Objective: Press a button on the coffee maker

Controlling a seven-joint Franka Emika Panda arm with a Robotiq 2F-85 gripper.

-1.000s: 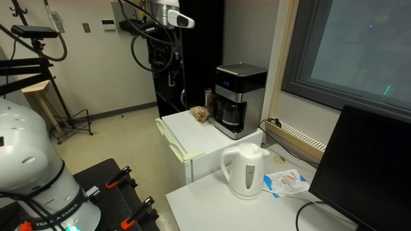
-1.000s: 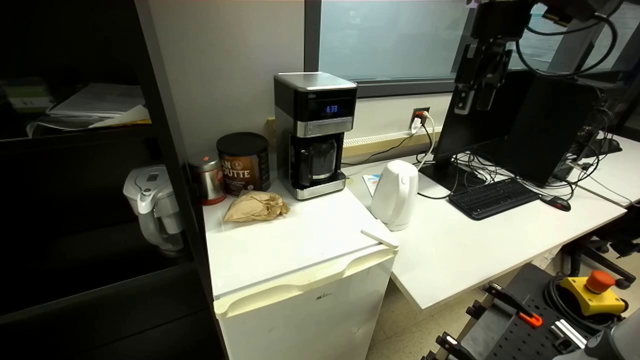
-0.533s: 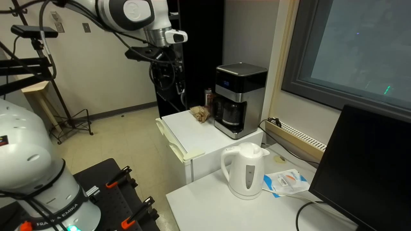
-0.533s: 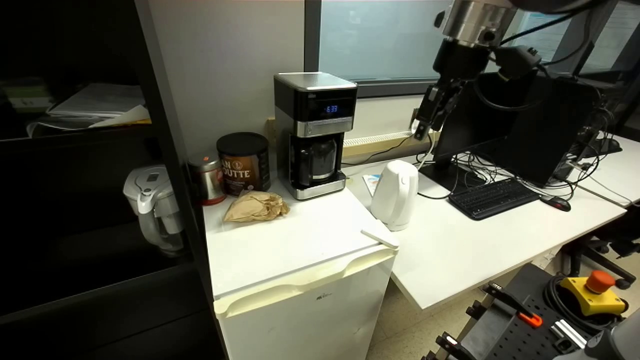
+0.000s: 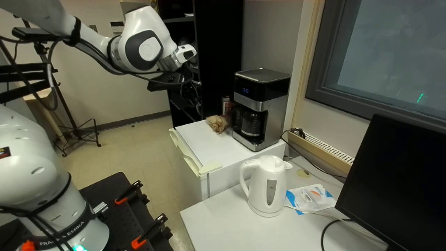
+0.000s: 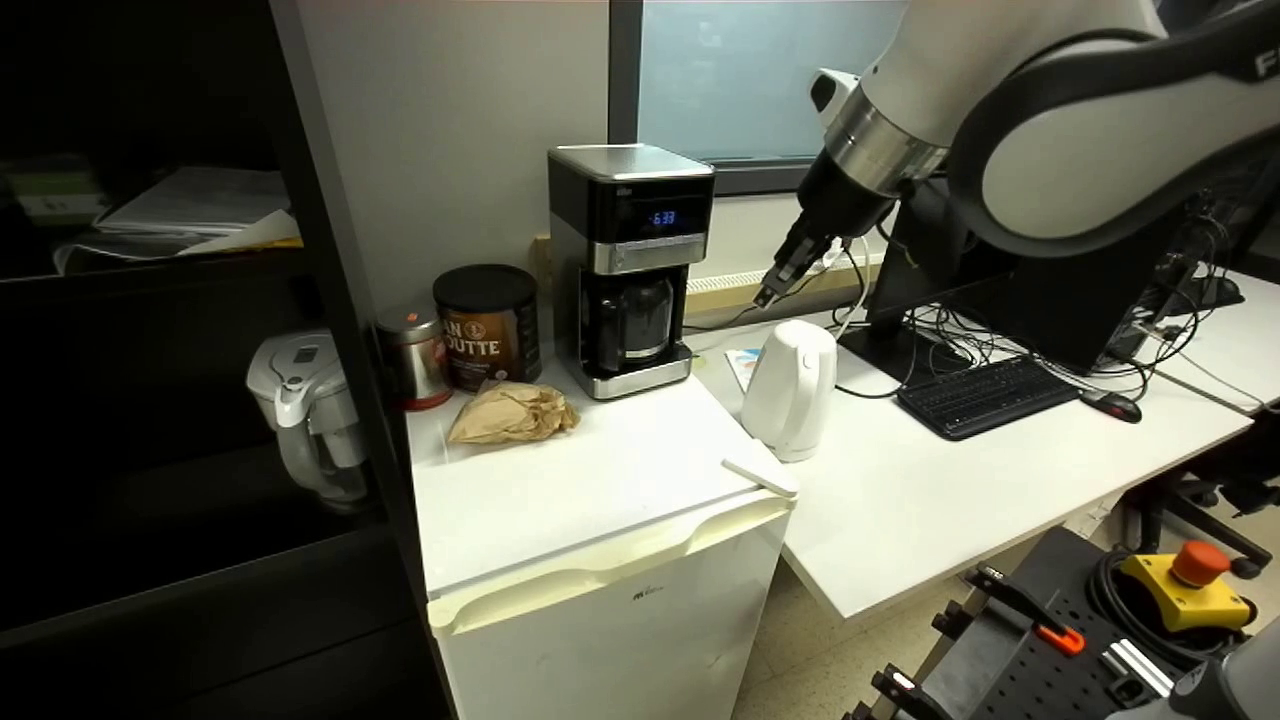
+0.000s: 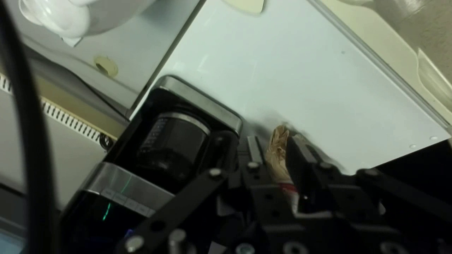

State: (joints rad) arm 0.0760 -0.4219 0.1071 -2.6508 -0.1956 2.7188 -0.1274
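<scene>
I have the coffee maker [image 6: 630, 265] upright on the small fridge [image 6: 600, 490], next to the back corner of the desk [image 6: 890, 510] where the two meet. Its clock [image 6: 663, 217] shows 6:33 in blue, and a glass pot [image 7: 173, 144] sits in the recess. In both exterior views my gripper [image 6: 767, 295] hangs in the air apart from the machine, angled downward. In the wrist view the machine lies to the left of the fingers [image 7: 255, 151], its strip of buttons [image 7: 127, 202] low in the frame; the labels are too small for me to read. The fingers stand apart, and through the gap I see the paper bag [image 7: 278, 151], which rests on the fridge beyond them, near a coffee tin [image 6: 487, 335] and a metal can [image 6: 415, 355]. On the desk, the white kettle [image 5: 266, 188] stands near the edge that faces the fridge. A flat packet [image 5: 312, 198] lies between the kettle and the monitor [image 5: 400, 181]. The keyboard [image 6: 985, 395] is between that monitor and the desk's front edge, with the mouse [image 6: 1110, 405] just beside its end
</scene>
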